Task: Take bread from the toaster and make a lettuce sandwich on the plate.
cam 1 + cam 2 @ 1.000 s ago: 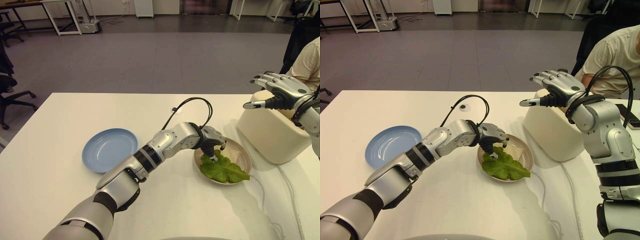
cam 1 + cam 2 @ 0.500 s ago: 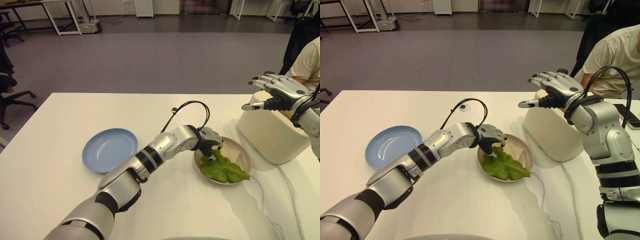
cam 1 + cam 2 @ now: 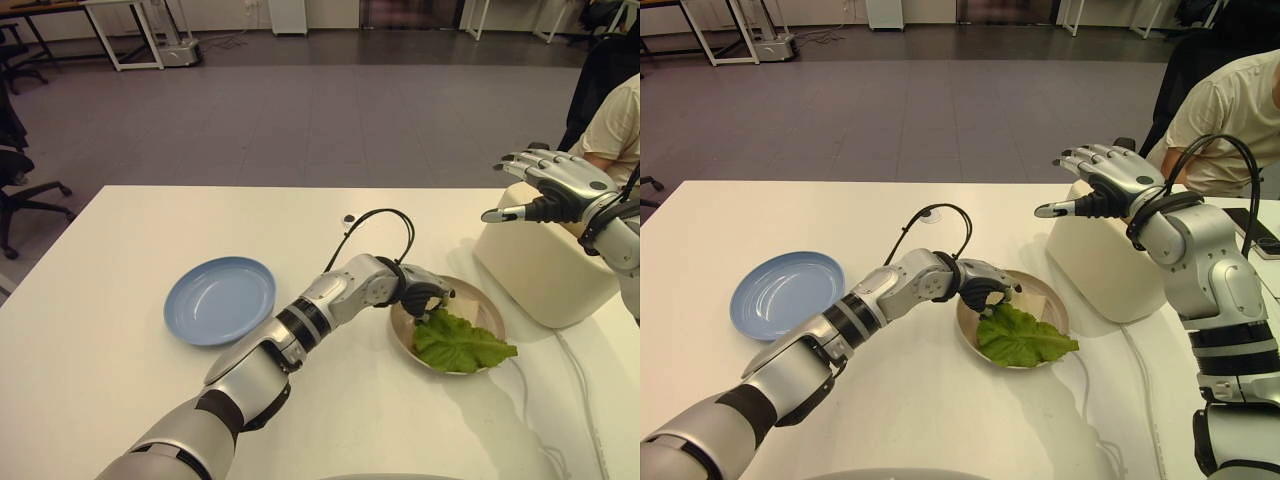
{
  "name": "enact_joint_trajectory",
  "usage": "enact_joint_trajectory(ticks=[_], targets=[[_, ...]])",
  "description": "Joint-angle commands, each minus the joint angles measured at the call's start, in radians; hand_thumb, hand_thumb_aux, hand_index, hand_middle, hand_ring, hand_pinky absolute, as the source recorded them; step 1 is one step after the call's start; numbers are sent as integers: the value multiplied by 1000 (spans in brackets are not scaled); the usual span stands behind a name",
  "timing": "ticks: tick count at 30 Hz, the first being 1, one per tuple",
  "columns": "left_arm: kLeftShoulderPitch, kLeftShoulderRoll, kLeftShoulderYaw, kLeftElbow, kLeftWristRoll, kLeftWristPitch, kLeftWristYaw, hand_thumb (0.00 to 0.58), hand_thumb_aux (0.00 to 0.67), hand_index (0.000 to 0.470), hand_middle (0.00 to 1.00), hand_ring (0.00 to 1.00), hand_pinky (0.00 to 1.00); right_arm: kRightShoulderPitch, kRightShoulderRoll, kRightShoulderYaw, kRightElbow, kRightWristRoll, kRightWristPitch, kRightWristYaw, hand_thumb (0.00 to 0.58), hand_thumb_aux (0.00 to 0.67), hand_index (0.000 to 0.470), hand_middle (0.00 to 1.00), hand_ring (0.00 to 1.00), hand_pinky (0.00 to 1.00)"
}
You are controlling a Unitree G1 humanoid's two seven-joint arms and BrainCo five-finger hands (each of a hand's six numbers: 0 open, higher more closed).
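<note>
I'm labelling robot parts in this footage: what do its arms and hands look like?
Both arms are silver-grey shells with black joint bands. The left hand and right hand are metallic silver with dark segments. A black cable loops above each wrist.

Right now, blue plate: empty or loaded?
Empty. The blue plate shows only its bare inside; the lettuce lies in the tan dish beside the toaster.
</note>
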Motion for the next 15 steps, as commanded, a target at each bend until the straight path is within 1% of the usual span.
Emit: enact_joint_trajectory(ticks=[1, 6, 15], targets=[[-48, 6, 22, 49, -3, 0, 25, 580, 670, 470, 0, 0, 0, -5, 9, 11, 12, -2, 0, 1, 0, 0, 0, 0, 0, 0], [-124, 20, 25, 128, 27, -8, 80, 580, 670, 470, 0, 0, 0, -18, 14, 22, 24, -6, -5, 0, 0, 0, 0, 0, 0, 0], [-128, 1, 1, 186, 37, -29, 108, 580, 670, 470, 0, 0, 0, -6, 15, 21, 12, -5, -2, 5, 0, 0, 0, 0, 0, 0]])
